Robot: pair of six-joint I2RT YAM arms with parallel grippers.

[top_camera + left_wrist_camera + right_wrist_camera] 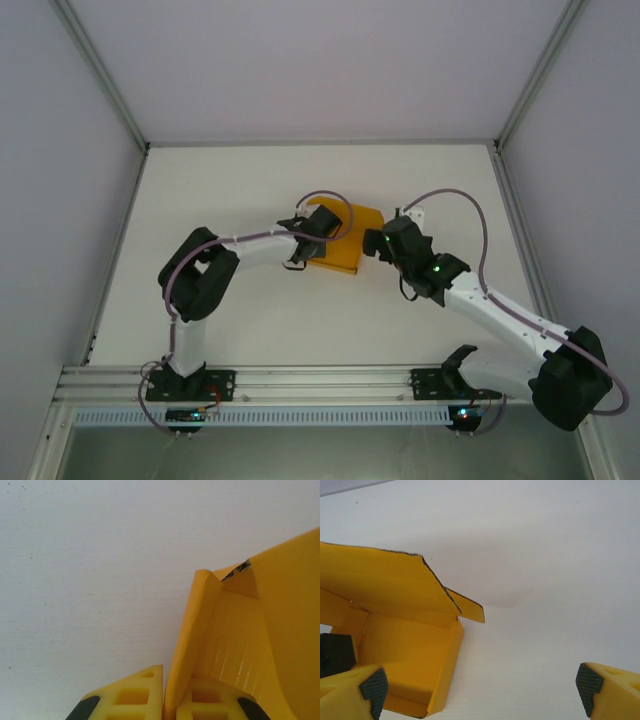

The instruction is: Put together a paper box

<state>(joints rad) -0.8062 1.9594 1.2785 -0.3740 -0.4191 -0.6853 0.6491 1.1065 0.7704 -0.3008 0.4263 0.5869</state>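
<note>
Two grippers: both work at the paper box near the middle of the white table; the left gripper sits over the box's left part and the right gripper is just beside its right edge.
Left gripper state: the jaws are drawn together on a thin upright wall of the paper box; in the left wrist view the card edge rises from between the two yellow fingers of the left gripper.
Box relative to the left gripper: the pinched wall stands straight ahead of the fingertips, and the rest of the paper box opens to the right of it, with a second panel leaning in from the right; bare table lies to the left.
Right gripper state: the jaws are spread wide, with mostly bare table in the gap of the right gripper.
Box relative to the right gripper: the right part of the paper box shows between the fingers, toward the finger at the left of the right wrist view; that finger overlaps the box's near corner, and whether they touch cannot be told.
Box form: partly folded, an open tray with floor and raised walls, a large flap slanting above it and a small tab jutting toward the open jaws.
Dark block: it sits against the box's inner wall at the left border of the right wrist view; what it is cannot be told.
</note>
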